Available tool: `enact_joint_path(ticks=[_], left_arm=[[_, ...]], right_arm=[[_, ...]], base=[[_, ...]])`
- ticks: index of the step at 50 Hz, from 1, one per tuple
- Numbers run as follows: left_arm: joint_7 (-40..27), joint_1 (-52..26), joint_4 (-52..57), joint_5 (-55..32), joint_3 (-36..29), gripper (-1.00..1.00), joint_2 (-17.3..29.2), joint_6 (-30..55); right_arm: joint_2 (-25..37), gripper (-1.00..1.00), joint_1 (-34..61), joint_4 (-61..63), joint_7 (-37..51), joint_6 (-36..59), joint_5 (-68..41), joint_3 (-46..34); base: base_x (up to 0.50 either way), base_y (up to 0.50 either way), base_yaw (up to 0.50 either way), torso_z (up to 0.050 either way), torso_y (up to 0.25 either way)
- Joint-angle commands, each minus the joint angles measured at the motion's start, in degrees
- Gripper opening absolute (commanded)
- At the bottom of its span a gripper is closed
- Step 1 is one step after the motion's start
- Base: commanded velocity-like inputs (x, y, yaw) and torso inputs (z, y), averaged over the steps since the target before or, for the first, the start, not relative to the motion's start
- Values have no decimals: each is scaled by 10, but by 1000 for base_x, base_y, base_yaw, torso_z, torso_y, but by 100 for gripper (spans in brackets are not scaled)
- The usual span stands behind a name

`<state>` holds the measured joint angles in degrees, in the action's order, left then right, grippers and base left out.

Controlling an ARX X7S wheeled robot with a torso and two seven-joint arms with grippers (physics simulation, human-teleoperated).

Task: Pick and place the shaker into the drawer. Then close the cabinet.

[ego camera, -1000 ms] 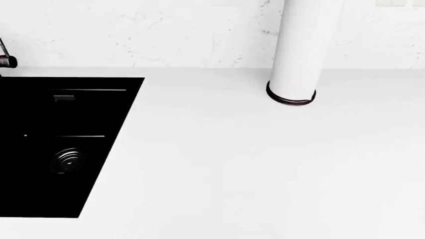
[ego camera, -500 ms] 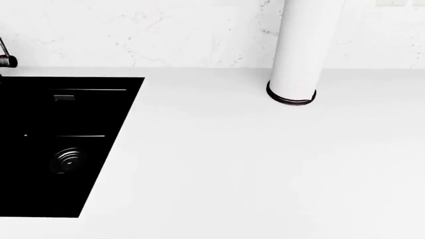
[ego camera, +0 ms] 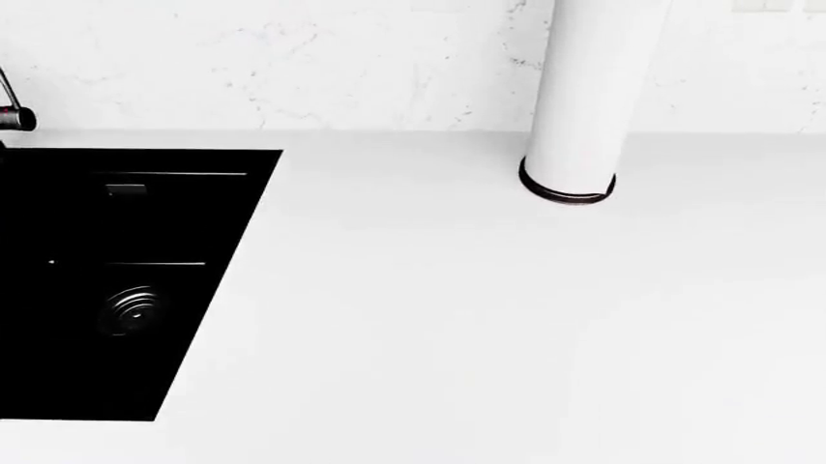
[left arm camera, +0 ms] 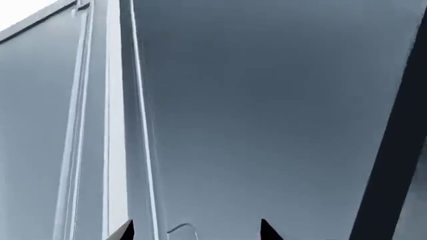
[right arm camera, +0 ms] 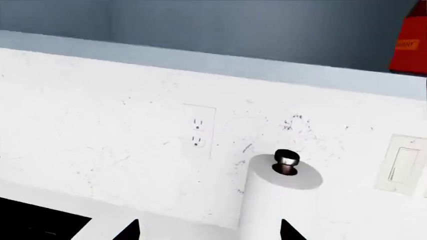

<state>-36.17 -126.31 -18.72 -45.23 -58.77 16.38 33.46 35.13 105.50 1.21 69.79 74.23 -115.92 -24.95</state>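
- Nothing had shifted much since a second before; the head view had crept only slightly, with the paper towel roll [ego camera: 577, 106] a hair further right on the white counter [ego camera: 490, 319].
- From above, a black sink [ego camera: 116, 280] sat sunk into the counter at the left, with a bit of dark faucet [ego camera: 14, 111] at the edge; neither arm showed there.
- The left gripper [left arm camera: 195, 231] faced a smooth blue-grey cabinet panel [left arm camera: 267, 110], its two dark fingertips [left arm camera: 268, 231] apart with nothing between them.
- The right gripper [right arm camera: 210, 231] pointed at the marble backsplash [right arm camera: 100, 130], its tips spread wide and empty, the paper towel roll [right arm camera: 280, 200] just ahead of them, a wall outlet [right arm camera: 198, 131] and a light switch [right arm camera: 399, 164] beyond.
- I could not see the shaker or the drawer anywhere.
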Motion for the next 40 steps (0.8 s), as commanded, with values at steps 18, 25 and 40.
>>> enact_joint_path(ticks=[18,25,40], left_arm=[[120,57,-475,187,-268,100,-164,-59],[69,30,-479,154,-269,100,-164,-35],[49,38,-485,183,-271,100,-164,-2]], right_arm=[[28,100,-8,159,-62,-17,6,52],[41,100,-35,157,-103,-14,43,73],[42,100,-54,151,-138,-17,78,78]], base=[[0,0,0,1,0],[0,0,0,0,0],[0,0,0,0,0]])
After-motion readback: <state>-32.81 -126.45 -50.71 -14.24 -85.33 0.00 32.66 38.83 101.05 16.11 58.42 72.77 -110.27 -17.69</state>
